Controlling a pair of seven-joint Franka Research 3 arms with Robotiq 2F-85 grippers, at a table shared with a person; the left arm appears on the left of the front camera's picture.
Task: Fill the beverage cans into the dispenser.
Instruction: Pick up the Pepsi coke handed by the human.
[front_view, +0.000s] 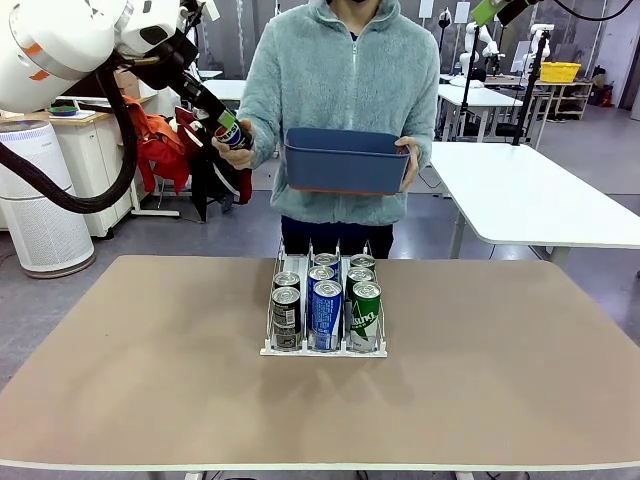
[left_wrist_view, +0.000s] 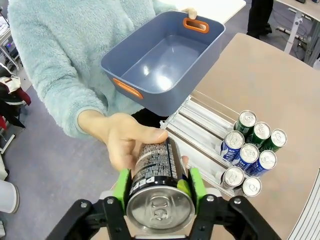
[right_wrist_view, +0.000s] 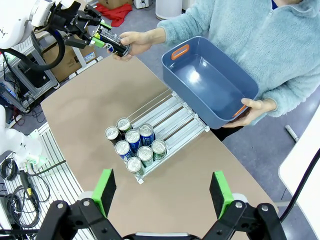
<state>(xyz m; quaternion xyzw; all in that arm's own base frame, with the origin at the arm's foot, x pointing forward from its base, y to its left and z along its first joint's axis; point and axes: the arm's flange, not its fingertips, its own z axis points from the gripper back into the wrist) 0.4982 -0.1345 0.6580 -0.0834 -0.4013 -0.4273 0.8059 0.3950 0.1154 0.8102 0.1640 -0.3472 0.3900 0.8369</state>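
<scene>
left gripper (left_wrist_view: 160, 192) raised, jaws clamped on black can (left_wrist_view: 157, 172) | person's hand (left_wrist_view: 125, 137) holds it too | right gripper (right_wrist_view: 162, 192) jaws wide, empty

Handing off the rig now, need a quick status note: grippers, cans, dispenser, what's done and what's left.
Left gripper: shut on a black can, and the person's hand is on it too.
Right gripper: open, empty, above the table.
Dispenser: eight cans loaded, two in the left lane, three each in the middle and right.
Blue bin: empty, held by the person.
Left: carry the black can to the left lane.
</scene>
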